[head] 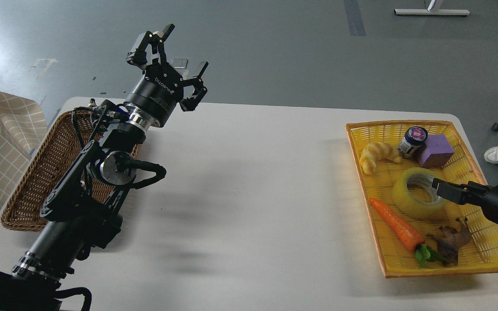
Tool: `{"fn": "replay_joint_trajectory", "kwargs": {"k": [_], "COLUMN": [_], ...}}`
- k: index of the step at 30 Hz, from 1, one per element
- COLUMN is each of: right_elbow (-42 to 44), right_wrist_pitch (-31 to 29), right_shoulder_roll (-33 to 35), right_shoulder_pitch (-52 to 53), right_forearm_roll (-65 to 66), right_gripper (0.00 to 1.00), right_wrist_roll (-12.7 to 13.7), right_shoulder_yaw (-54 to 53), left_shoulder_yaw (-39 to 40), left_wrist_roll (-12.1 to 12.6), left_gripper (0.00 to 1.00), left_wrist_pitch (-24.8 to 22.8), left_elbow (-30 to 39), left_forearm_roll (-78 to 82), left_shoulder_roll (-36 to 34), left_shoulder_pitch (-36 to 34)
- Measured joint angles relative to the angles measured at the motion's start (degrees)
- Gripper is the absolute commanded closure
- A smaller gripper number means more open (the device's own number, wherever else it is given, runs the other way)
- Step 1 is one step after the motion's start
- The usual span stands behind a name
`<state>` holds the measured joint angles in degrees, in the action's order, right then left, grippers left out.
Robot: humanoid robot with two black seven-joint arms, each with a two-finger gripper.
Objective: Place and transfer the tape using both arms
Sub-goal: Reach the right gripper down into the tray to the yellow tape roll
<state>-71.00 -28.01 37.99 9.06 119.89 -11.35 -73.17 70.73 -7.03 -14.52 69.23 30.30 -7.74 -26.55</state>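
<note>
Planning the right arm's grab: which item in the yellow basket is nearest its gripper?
The translucent yellowish tape roll; the right gripper sits at its core.

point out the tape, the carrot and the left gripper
tape (409,206): head view, on the roll's yellowish outer band.
carrot (396,225): head view, middle of the orange body.
left gripper (180,56): head view, midway between its spread fingertips.

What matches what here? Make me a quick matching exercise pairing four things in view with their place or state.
Things:
1. tape
2. left gripper
3. carrot
4. wicker basket

Places or states:
A. raised above the table, fingers spread
B. far left, partly behind an arm
C. in the yellow tray, right gripper at its rim
D. lying in front of the roll, leaves toward me

Pairs: 1-C, 2-A, 3-D, 4-B
</note>
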Motion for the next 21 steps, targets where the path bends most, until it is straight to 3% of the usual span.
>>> {"fn": "replay_joint_trajectory", "kwargs": {"k": [3, 21], "right_elbow": [0.4, 6.4], "right_wrist_pitch": [0.1, 1.2], "right_shoulder_roll": [-0.1, -2.6], "right_shoulder_pitch": [0.0, 4.9], "right_forearm_roll": [0.0, 1.6], "right_gripper": [0.14, 0.21], "right_wrist_roll": [0.0, -0.1], "right_shoulder_yaw": [0.0, 4.7], "left_shoulder_yaw": [0.0, 0.1], "left_wrist_roll": [0.0, 0.0], "left_gripper": [0.02, 0.02], "left_wrist_pitch": [0.0, 0.1], "left_elbow": [0.0, 0.0], "left_forearm_roll": [0.0, -0.1], "left_shoulder_roll": [0.0, 0.1], "left_shoulder_pitch": [0.0, 0.4]}}
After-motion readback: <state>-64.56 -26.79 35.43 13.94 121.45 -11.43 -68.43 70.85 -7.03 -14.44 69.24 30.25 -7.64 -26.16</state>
